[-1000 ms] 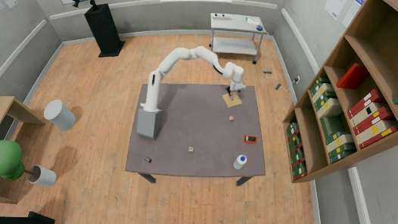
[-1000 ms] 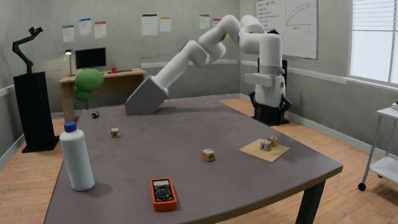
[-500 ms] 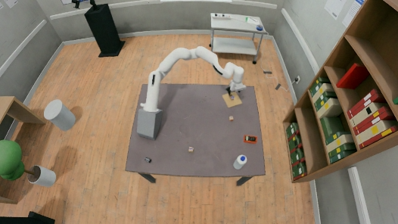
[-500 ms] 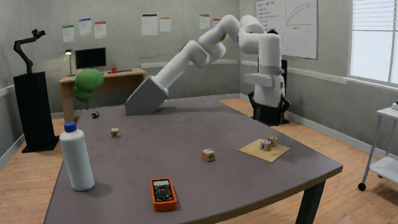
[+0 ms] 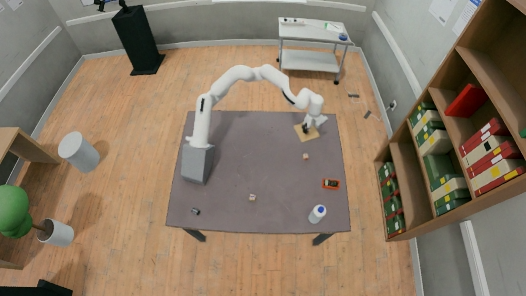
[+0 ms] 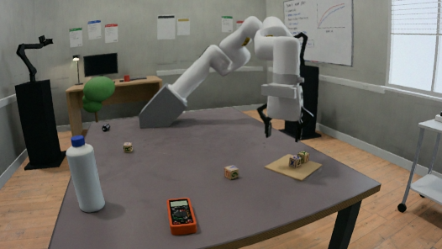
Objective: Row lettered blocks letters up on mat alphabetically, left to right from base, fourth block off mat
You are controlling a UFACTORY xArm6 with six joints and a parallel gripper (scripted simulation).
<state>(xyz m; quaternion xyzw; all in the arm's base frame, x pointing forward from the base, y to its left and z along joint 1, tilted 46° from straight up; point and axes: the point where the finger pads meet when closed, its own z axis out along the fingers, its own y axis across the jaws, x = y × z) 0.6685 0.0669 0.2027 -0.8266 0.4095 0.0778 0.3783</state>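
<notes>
A tan mat (image 6: pixel 292 168) lies near the table's far right side; it also shows in the overhead view (image 5: pixel 306 132). Two letter blocks (image 6: pixel 294 161) (image 6: pixel 303 156) sit side by side on it, touching or nearly so. A third block (image 6: pixel 231 172) lies on the table off the mat, also in the overhead view (image 5: pixel 305 156). A fourth block (image 6: pixel 128 147) lies farther left, in the overhead view (image 5: pixel 252 197). My gripper (image 6: pixel 282 128) is open and empty, raised well above the mat.
An orange multimeter (image 6: pixel 181 215) lies near the front edge. A white bottle with a blue cap (image 6: pixel 85 174) stands at the front left. A small dark object (image 6: pixel 106 127) lies near the far left edge. The arm's base (image 6: pixel 161 108) stands at the back.
</notes>
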